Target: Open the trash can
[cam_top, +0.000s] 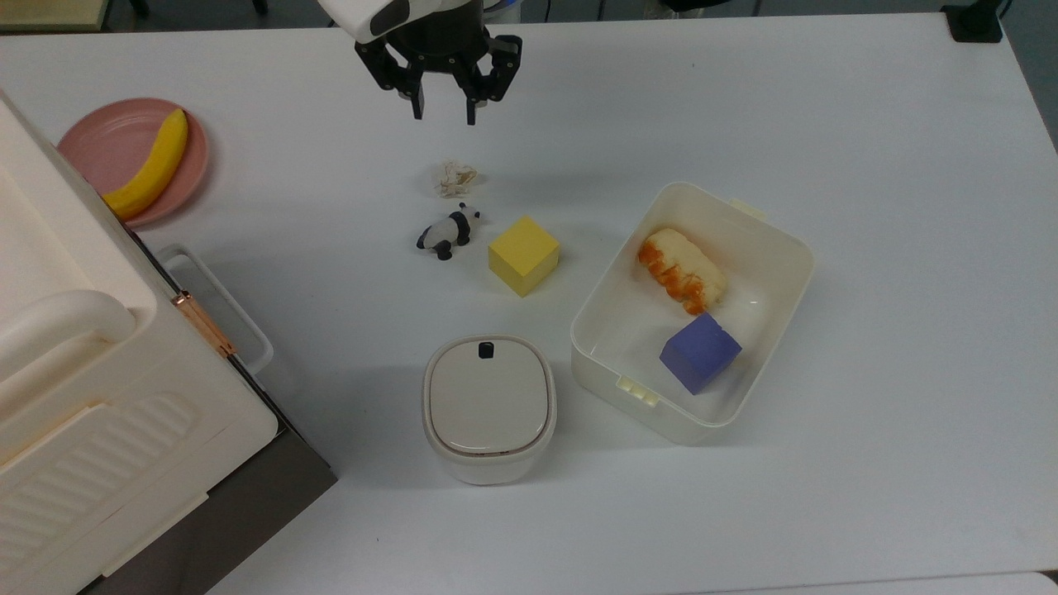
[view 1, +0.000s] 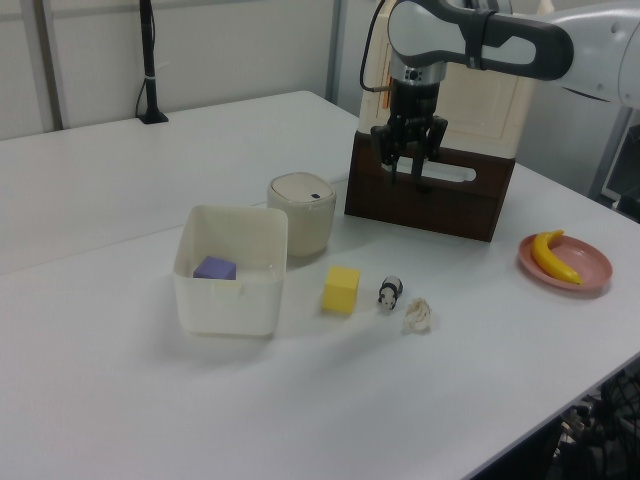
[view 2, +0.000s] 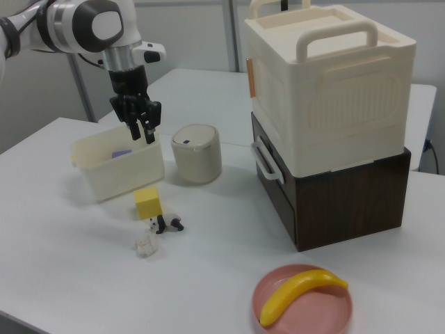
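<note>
Claw (cam_top: 444, 116) of the arm hangs at the upper middle of the top view, its two black fingers (cam_top: 417, 109) pointing down with a narrow gap between them and nothing held, clear of the white desk (cam_top: 868, 248). Below it in the top view lies a small crumpled scrap (cam_top: 455, 178), then a panda figurine (cam_top: 447, 231) with a yellow cube (cam_top: 523, 254) just beside it on the top view's right. Lower still, at the bottom centre of the top view, stands the trash can (cam_top: 489, 407), a cream rounded-square bin whose beige-grey lid lies flat and shut, its small black button (cam_top: 486, 350) at the lid edge nearest the cube. Well apart from the claw, the bin stands just beside an open white tub (cam_top: 777, 240) on the top view's right, which holds an orange-and-cream bread roll (cam_top: 680, 269) and a purple cube (cam_top: 699, 352). At the top view's left edge a pink plate (cam_top: 99, 145) carries a banana (cam_top: 152, 166), and a big cream case (cam_top: 74, 364) with a handle fills the lower left corner. In the right view the claw (view 2: 141, 129) hovers at the upper left above the tub (view 2: 118, 170), with the trash can (view 2: 197, 154) at the frame's centre. In the left view the claw (view 1: 410, 171) hangs in front of the dark brown base (view 1: 430, 195) under the cream case, and the trash can (view 1: 302, 211) sits left of centre.
</note>
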Controlling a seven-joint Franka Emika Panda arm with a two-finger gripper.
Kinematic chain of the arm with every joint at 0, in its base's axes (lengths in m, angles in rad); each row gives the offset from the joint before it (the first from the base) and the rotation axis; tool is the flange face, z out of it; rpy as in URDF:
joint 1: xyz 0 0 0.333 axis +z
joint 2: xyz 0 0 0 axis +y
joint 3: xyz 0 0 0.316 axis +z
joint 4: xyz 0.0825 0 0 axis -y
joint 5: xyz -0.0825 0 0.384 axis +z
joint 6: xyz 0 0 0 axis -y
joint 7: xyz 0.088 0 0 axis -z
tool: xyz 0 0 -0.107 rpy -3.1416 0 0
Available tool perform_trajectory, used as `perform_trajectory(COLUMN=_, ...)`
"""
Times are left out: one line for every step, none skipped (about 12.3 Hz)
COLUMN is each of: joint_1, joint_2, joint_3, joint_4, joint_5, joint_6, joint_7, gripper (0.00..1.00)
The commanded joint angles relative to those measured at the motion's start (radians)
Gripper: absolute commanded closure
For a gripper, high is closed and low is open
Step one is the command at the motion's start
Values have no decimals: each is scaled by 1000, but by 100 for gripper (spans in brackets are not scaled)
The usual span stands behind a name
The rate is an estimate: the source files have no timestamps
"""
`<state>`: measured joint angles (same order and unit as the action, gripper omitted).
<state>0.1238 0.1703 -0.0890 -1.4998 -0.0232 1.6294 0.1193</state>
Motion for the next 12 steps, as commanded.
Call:
perform_trajectory(joint_1=13, joint_2=17, joint_3=-8, joint_4=-13, joint_5=0, joint_6=67, joint_7=-32, gripper=97)
perform_trajectory(joint_1=14, joint_2=37, joint_3=-9, joint_4=-11, joint_5=0, joint_6=111, joint_7=-36, gripper=99)
perform_trajectory(joint_1=17, joint_2=70, joint_3=-9, joint_4=10, joint_5=0, joint_6=169, joint_7=-36, gripper=100)
perform_trajectory(joint_1=17, joint_2=107, joint_3=-9, joint_4=35, joint_5=0, joint_6=196, joint_7=-37, gripper=100)
perform_trajectory(joint_1=17, joint_2=160, joint_3=-8, joint_4=77, joint_5=-3, joint_6=245, joint_7=-35, gripper=100)
perform_trajectory(joint_1=17, joint_2=193, joint_3=-8, joint_4=104, joint_5=0, joint_6=300, joint_7=-30, gripper=100)
perform_trajectory(joint_1=22, joint_2=228, joint_3=-9, joint_4=111, joint_5=-1, joint_6=388, joint_7=-26, gripper=100)
perform_trajectory(joint_1=34, joint_2=262, joint_3=-11, joint_4=118, joint_5=-4, joint_6=487, joint_7=-23, gripper=100)
perform_trajectory(joint_1=36, joint_2=297, joint_3=-11, joint_4=137, joint_5=-4, joint_6=560, joint_7=-17, gripper=100)
perform_trajectory(joint_1=36, joint_2=319, joint_3=-11, joint_4=147, joint_5=-7, joint_6=598, joint_7=-12, gripper=100)
perform_trajectory(joint_1=36, joint_2=343, joint_3=-11, joint_4=154, joint_5=-11, joint_6=654, joint_7=-7, gripper=100)
perform_trajectory(joint_1=36, joint_2=360, joint_3=-12, joint_4=154, joint_5=-11, joint_6=682, joint_7=-6, gripper=100)
